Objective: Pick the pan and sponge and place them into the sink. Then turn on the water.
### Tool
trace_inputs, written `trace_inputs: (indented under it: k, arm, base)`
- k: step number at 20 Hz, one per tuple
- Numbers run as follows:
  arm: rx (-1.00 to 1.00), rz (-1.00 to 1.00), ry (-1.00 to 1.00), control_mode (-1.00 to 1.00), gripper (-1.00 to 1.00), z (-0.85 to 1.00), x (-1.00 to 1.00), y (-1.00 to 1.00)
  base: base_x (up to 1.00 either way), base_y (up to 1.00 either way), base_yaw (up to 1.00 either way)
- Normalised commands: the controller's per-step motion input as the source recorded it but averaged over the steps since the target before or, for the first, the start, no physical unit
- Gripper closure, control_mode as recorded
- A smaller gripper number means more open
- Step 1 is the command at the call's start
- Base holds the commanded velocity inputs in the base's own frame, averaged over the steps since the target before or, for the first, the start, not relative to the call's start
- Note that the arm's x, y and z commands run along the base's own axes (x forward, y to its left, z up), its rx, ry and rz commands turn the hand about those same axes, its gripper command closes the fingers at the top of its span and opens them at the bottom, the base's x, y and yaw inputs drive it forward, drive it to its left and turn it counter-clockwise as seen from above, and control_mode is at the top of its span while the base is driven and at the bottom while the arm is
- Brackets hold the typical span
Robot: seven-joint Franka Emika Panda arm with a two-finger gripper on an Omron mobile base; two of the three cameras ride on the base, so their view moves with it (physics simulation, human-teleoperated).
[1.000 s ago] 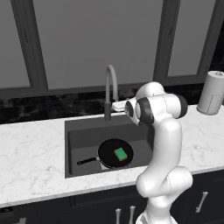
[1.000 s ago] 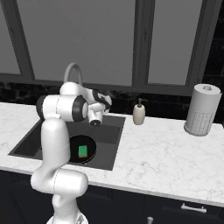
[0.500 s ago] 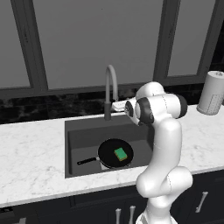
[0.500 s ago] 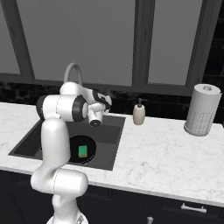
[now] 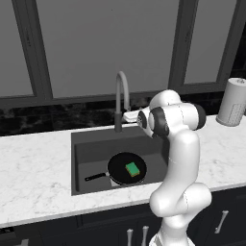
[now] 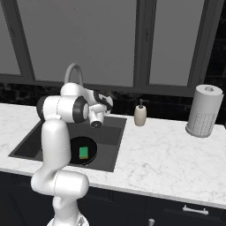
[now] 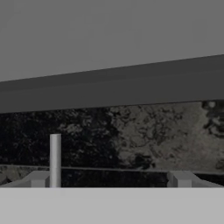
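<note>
White marble table [image 5: 33,168] runs under dark-framed windows, with the dark grey sink [image 5: 91,144] let into it. Below and in front of the hand [image 6: 105,102] the black pan [image 5: 120,166] lies flat in the basin, its short handle pointing away to one side, and the green sponge [image 5: 132,169] sits on it. What remains, I judge, is the water, so the thing to handle is the faucet [image 5: 120,96], a tall grey gooseneck just beside the hand. Its lever looks stiff, smooth and probably slippery; a sideways push near its free end should serve better than a pinch. Fingers stand released, spread wide, holding nothing.
</note>
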Motion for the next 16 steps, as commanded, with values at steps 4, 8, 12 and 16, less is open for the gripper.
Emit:
trace_inputs:
  k: [4,8,12,16]
  arm:
    - [0.01,0.0,0.0,-1.0,-1.0,0.0,-0.09,-0.9]
    - [0.04,0.0,0.0,-1.0,-1.0,0.0,-0.13,-1.0]
    - [0.05,0.0,0.0,-1.0,-1.0,0.0,-0.15,-1.0]
    - [0.06,0.0,0.0,-1.0,-1.0,0.0,-0.15,-1.0]
  base:
    - [0.0,0.0,0.0]
    - [0.0,0.0,0.0]
    - [0.0,0.0,0.0]
    - [0.0,0.0,0.0]
